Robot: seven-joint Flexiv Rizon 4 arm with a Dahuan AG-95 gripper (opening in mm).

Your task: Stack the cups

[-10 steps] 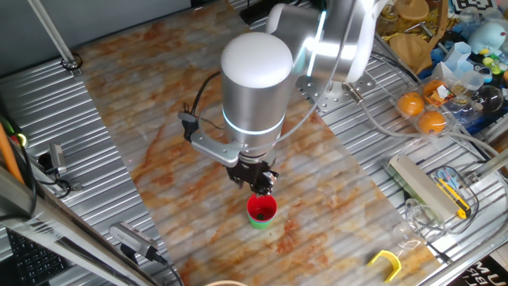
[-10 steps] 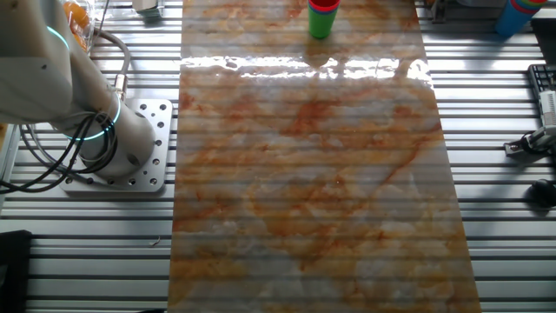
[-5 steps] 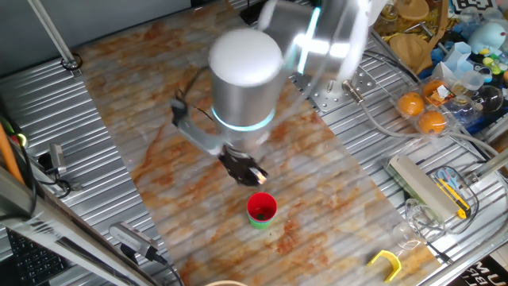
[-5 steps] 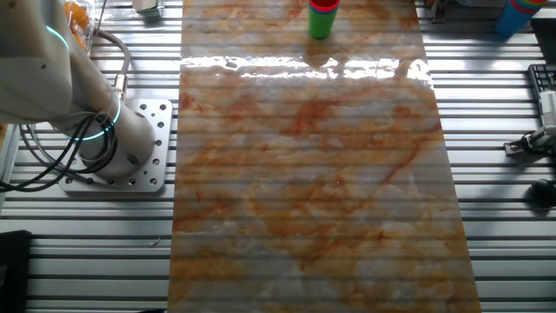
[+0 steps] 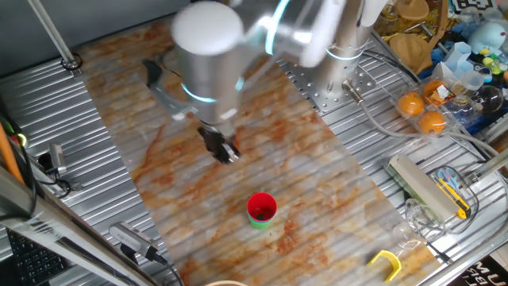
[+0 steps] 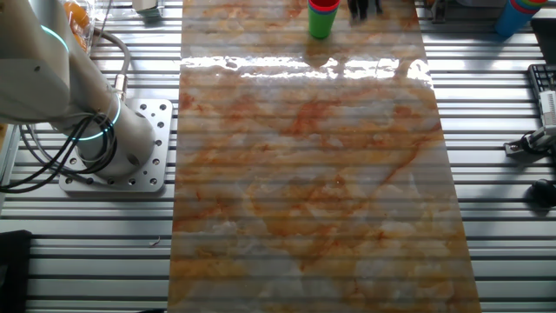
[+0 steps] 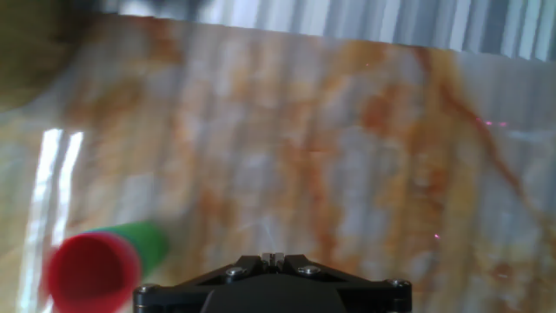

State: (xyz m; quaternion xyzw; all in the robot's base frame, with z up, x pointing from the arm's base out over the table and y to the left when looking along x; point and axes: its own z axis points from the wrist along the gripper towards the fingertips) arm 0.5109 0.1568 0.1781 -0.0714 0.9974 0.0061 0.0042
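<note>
A red cup point(image 5: 261, 206) sits nested in a green cup point(image 5: 260, 222) on the marbled mat. The stack also shows at the far edge of the other fixed view point(image 6: 323, 16). In the hand view it is at the bottom left, red cup point(image 7: 91, 271) in green cup point(image 7: 146, 240). My gripper point(image 5: 225, 151) hangs above the mat, up and to the left of the stack and apart from it. It is blurred by motion. In the hand view the gripper point(image 7: 273, 258) has its pads together and holds nothing. I see a blue cup nested between the red and green cups.
The marbled mat point(image 5: 167, 103) lies on a ribbed metal table. Clutter sits at the right: oranges point(image 5: 421, 111), a power strip point(image 5: 425, 187), clear cups point(image 5: 409, 226) and a yellow clamp point(image 5: 386, 262). A blue object point(image 6: 519, 13) shows at the far right edge. The arm base point(image 6: 104, 130) stands to the left.
My gripper has moved level from just above the red cup and swung up and to the left in the picture, away from the stack. The stack has not moved.
</note>
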